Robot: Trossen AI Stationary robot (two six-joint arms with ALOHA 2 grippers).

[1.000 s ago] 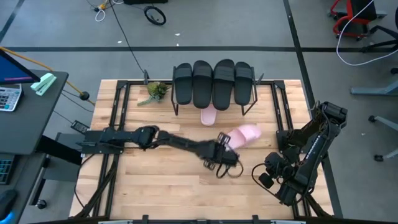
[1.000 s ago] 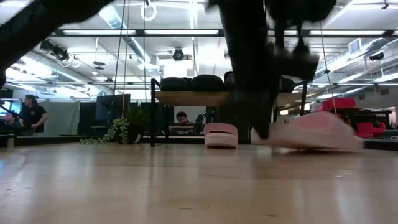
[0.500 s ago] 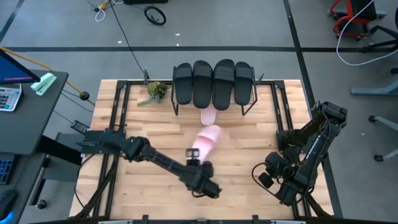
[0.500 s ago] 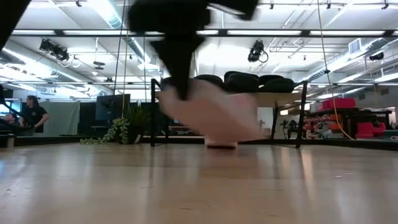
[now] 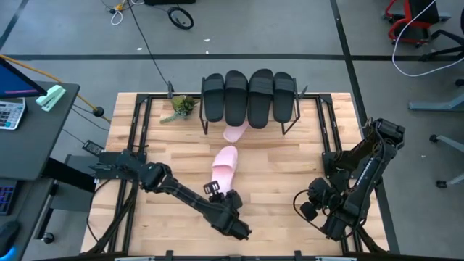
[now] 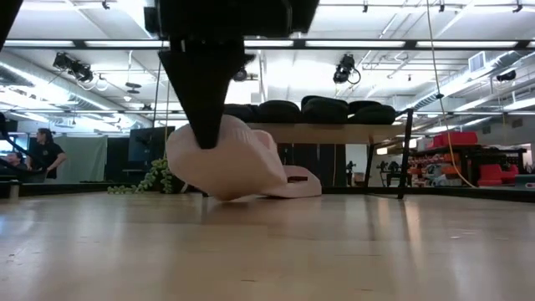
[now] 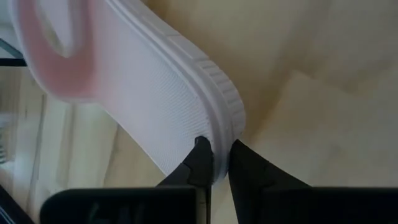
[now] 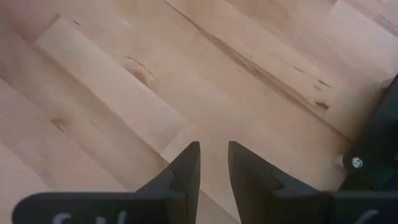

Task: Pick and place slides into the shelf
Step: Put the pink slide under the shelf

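Observation:
One pale pink slide (image 5: pixel 223 165) is in my left gripper (image 5: pixel 219 186), which is shut on it over the table's middle. The slide's strap end points toward the shelf (image 6: pixel 359 132). In the low view this slide (image 6: pixel 230 163) hangs tilted below the fingers. A second pink slide (image 5: pixel 233 133) lies on the table under the shelf's front edge. Several black slides (image 5: pixel 250 98) lie side by side on the shelf's plank. My right gripper (image 8: pixel 213 158) waits at the table's right side, slightly open, with nothing between its fingers. My left gripper pinches the rim of the pink slide's sole at its heel end (image 7: pixel 217 134) between its two fingers (image 7: pixel 200 158). The fingers slant down from the table's near side, roughly along the slide. The slide is tilted, strap end away from the gripper; whether it touches the table cannot be told.
A small green plant (image 5: pixel 181 105) lies at the shelf's left. Black frame rails (image 5: pixel 138 123) run along the table's left and right sides. My right arm (image 5: pixel 348 181) fills the near right corner. Bare wood (image 5: pixel 174 145) lies between the held slide and the left rail.
My left gripper has swung toward the table's left and a little toward the near edge, rolling its wrist, still shut on the pink slide. The slide has turned about from lying crosswise, pointing right, to pointing at the shelf.

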